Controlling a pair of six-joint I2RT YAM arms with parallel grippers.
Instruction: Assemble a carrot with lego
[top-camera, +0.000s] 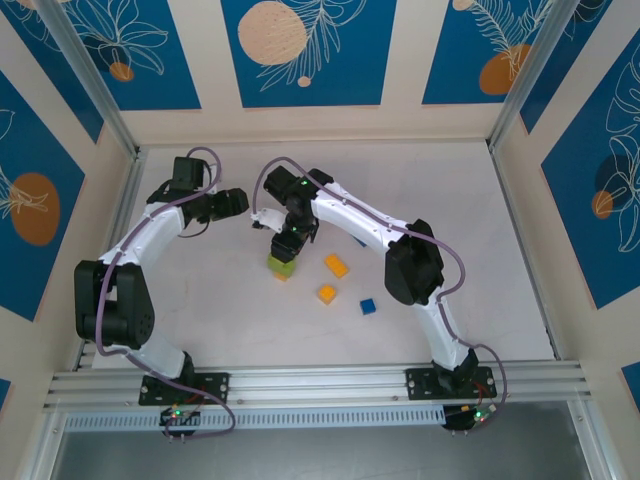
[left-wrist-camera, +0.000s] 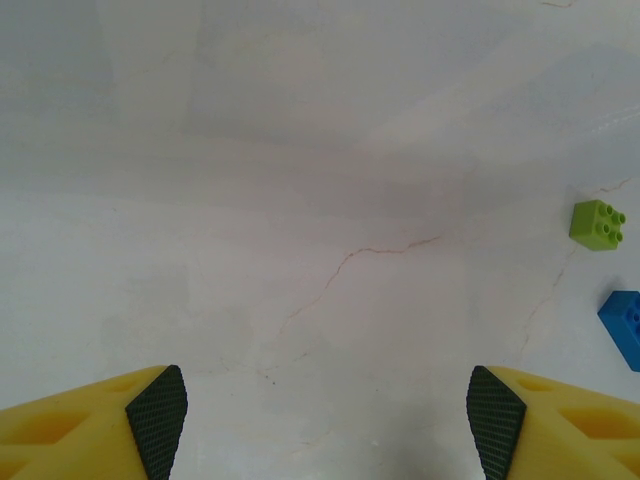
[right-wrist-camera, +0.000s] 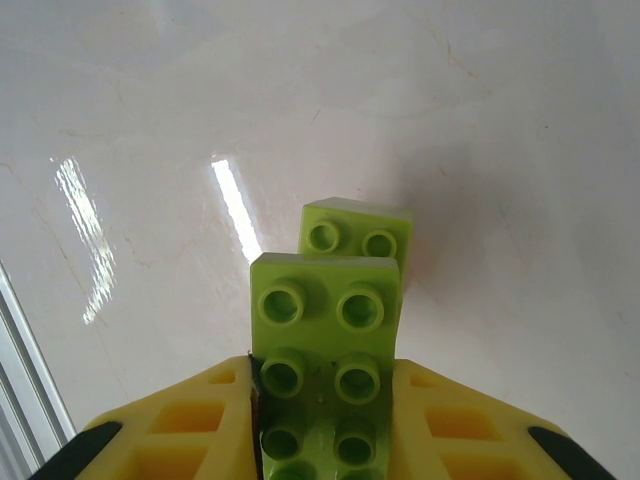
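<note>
Clenched in the right gripper at the right wrist frame's bottom, 1 lime green brick is held just short of a 2nd lime brick, so joining is judged underway and stud alignment needed, while the left gripper is seen spread and empty.

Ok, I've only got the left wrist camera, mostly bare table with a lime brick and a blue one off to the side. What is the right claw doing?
Observer: The right claw is shut on a long lime brick, studs facing its camera.
Operator: Anything near that brick?
Observer: A second lime brick sits on an orange piece just past its tip; I cannot tell if they touch.
Operator: Any other orange pieces?
Observer: From the top, an orange brick lies loose to the right of that claw, and a second orange brick lies apart from it, nearer the arm bases.
</note>
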